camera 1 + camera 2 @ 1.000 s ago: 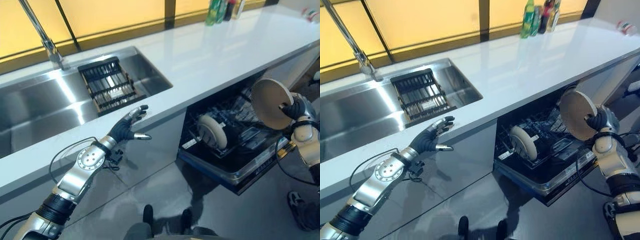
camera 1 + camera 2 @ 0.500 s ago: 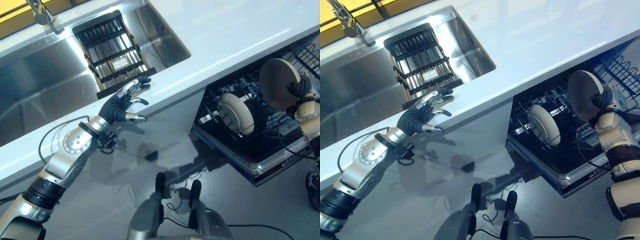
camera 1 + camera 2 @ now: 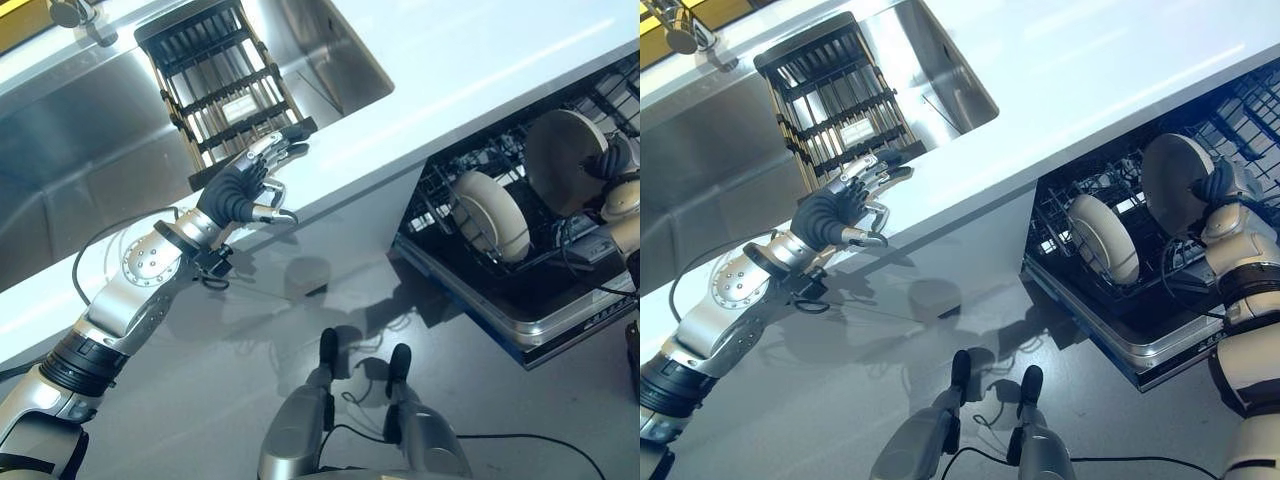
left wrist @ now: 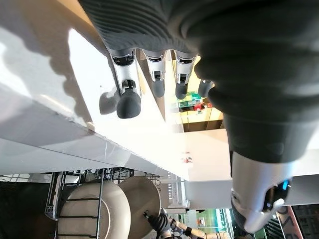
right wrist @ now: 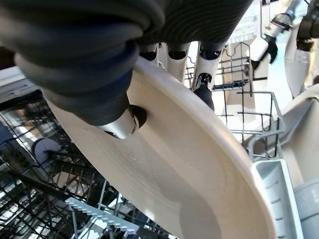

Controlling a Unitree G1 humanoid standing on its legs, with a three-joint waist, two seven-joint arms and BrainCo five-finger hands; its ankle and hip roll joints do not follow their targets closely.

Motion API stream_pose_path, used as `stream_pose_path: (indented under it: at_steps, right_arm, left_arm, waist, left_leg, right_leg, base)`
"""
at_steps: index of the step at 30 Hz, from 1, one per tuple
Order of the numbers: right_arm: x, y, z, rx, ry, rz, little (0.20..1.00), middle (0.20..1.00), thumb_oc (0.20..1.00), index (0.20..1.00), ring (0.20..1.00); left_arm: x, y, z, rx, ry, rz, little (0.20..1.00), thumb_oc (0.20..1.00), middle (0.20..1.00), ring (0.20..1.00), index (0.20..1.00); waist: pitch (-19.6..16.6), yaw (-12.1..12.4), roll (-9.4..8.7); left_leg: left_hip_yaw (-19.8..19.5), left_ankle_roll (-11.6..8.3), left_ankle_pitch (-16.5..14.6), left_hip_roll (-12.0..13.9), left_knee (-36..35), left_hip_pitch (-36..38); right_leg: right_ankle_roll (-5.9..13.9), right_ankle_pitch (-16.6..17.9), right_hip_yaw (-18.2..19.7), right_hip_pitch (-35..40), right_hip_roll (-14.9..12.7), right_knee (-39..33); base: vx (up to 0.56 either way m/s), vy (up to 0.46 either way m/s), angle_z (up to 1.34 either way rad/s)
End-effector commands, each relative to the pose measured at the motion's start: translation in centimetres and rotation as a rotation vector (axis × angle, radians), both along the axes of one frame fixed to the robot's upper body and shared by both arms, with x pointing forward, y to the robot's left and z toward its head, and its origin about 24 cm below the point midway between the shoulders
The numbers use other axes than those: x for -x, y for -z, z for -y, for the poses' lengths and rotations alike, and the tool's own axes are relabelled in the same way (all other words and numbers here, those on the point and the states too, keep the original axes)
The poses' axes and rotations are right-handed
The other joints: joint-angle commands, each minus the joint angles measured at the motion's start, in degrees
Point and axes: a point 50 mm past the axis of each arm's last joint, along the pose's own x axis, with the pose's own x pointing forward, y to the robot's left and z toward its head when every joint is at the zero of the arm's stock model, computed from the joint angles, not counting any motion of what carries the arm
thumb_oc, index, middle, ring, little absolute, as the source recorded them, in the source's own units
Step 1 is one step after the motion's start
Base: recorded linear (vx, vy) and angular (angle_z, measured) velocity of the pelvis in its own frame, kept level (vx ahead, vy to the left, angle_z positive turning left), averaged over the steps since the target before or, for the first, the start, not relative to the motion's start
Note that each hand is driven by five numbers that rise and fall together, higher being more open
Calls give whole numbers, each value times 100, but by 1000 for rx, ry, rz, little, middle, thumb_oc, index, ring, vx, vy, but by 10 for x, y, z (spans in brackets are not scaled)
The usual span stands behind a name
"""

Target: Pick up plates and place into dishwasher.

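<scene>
My right hand [image 3: 612, 165] is shut on a round beige plate [image 3: 565, 160], held on edge over the pulled-out dishwasher rack [image 3: 540, 310]. In the right wrist view the thumb [image 5: 115, 122] presses one face of the plate [image 5: 174, 174] and the fingers curl behind its rim. A second beige plate [image 3: 490, 215] stands upright in the rack just left of the held one. My left hand [image 3: 240, 185] hovers open at the front edge of the white countertop [image 3: 480, 50], its fingers [image 4: 127, 102] relaxed and holding nothing.
A steel sink [image 3: 80, 170] with a black slatted drying rack [image 3: 225, 90] lies beyond my left hand, and a faucet [image 3: 70, 12] stands at its back. The dishwasher's wire racks sit under the counter at right. Grey floor spreads below the counter.
The camera has tipped down and shifted. My right hand has brought the plate closer to the plate standing in the rack. My left hand has edged up to the counter rim.
</scene>
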Motion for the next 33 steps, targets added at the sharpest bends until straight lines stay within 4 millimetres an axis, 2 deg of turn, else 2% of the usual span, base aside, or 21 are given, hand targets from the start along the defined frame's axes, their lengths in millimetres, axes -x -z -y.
stream_pose_path:
  at_steps: [1,10,11,12,16,23,27,33]
  right_arm:
    - [-4,-50,-9,19,-88,97,200,200,200,200,200]
    - [-10,-51,-17,-141,-191,136,200,200,200,200,200]
    - [-9,-51,-18,-147,-191,158,476,476,476,476,476]
    - [-9,-51,-17,-164,-191,174,1000,1000,1000,1000,1000]
    - [-10,-54,-23,-226,-223,280,1000,1000,1000,1000,1000]
    - [-3,-57,-21,-319,-211,480,1000,1000,1000,1000,1000]
    - [5,-52,-11,-301,-150,514,1000,1000,1000,1000,1000]
    - [22,-40,17,-307,18,531,1000,1000,1000,1000,1000]
  left_arm:
    - [3,2,5,-39,46,-17,1000,1000,1000,1000,1000]
    - [-2,-5,5,-44,43,-18,1000,1000,1000,1000,1000]
    - [-1,-5,4,-41,40,-20,1000,1000,1000,1000,1000]
    - [-1,-4,3,-38,39,-21,1000,1000,1000,1000,1000]
    - [-1,-1,2,-37,31,-27,1000,1000,1000,1000,1000]
    - [1,7,-1,-28,13,-59,1000,1000,1000,1000,1000]
    - [2,12,-2,-22,27,-78,1000,1000,1000,1000,1000]
    - [5,18,0,-19,37,-101,1000,1000,1000,1000,1000]
  waist:
    - [187,69,-87]
    - [214,86,-70]
    - [215,84,-69]
    - [213,84,-73]
    - [183,56,-87]
    - [24,-18,-124]
    - [-99,-57,-176]
    - [-278,-106,-253]
  left_leg:
    - [153,-69,-507,-209,9,-126]
    - [163,-88,-484,-203,16,-169]
    - [166,-87,-484,-202,18,-166]
    - [163,-86,-488,-202,21,-158]
    - [179,-86,-519,-189,28,-114]
    - [232,-92,-595,-167,47,53]
    - [289,-89,-650,-146,56,165]
    - [381,-78,-718,-119,78,311]
  right_leg:
    - [430,-228,-32,-385,-313,264]
    - [431,-220,-74,-459,-330,298]
    - [429,-218,-78,-458,-326,305]
    - [430,-221,-82,-456,-325,310]
    - [421,-236,-90,-432,-318,318]
    - [420,-257,-58,-306,-309,330]
    - [427,-268,-22,-218,-307,327]
    - [444,-282,65,-88,-302,317]
  base:
    - [-34,-14,-1]
    - [-5,-7,0]
    - [0,0,0]
    - [0,0,0]
    - [0,0,0]
    - [42,34,0]
    - [51,42,-1]
    - [53,43,-6]
